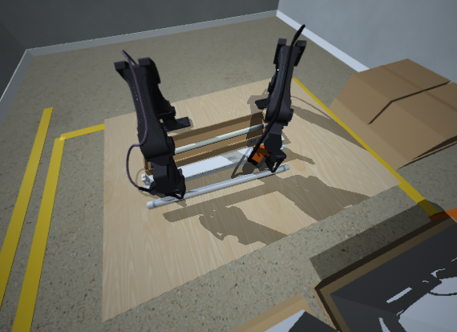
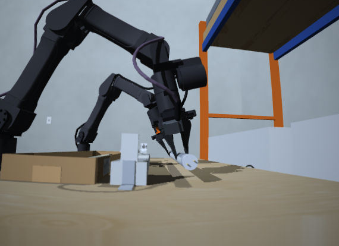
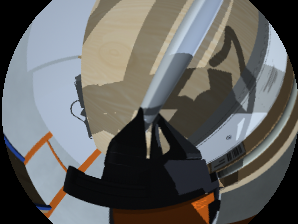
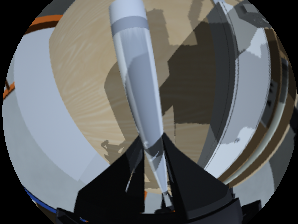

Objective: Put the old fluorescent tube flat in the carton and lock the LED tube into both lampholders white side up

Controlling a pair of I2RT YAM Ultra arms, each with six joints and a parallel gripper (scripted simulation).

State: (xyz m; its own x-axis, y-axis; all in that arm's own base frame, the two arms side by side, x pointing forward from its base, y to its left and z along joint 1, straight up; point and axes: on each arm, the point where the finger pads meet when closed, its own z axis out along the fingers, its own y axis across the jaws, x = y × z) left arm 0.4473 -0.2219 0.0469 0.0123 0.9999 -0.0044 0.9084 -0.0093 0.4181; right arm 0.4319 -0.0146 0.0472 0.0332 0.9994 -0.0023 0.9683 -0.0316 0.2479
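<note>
The LED tube (image 1: pixel 218 185) is a long pale tube lying level just in front of the fixture, low over the bench. My left gripper (image 1: pixel 275 168) is shut on it near its far end. My right gripper (image 1: pixel 176 195) is shut on it near its near end. The exterior view shows the pinned end cap (image 2: pixel 188 161) below the right gripper's fingers (image 2: pixel 176 153). Each wrist view shows the tube between the fingertips. The old fluorescent tube (image 1: pixel 220 139) lies inside the brown carton (image 1: pixel 208 145). The white fixture (image 1: pixel 212 165) has no tube in it.
A white lampholder block (image 2: pixel 129 164) stands between the carton (image 2: pixel 59 167) and the held tube. A large folded cardboard box (image 1: pixel 401 105) lies off the bench at the right. An orange and blue rack (image 2: pixel 238 66) stands behind. Yellow floor lines (image 1: pixel 32 213) border the bench.
</note>
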